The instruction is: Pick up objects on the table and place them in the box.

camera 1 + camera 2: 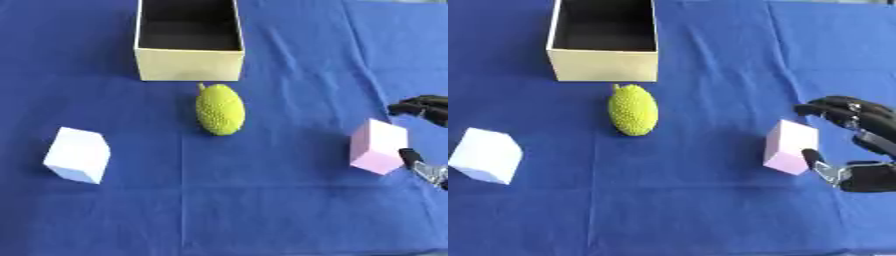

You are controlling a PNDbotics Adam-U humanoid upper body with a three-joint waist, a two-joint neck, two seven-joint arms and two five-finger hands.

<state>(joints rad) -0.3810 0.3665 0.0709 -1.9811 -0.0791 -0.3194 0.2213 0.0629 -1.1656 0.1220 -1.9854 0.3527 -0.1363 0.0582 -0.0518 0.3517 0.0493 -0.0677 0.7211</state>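
Near the desk's right edge, the right robot hand [857,145] brackets the pink block [790,147] with spread, unclosed fingers; closing off-centre could topple it, far from the box [604,64].

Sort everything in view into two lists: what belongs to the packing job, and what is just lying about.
Belongs to the job:
- box, open and empty
- bumpy yellow-green fruit
- white block
- pink block, with the right hand open around it

Just there:
- blue cloth covering the table; nothing else lies about
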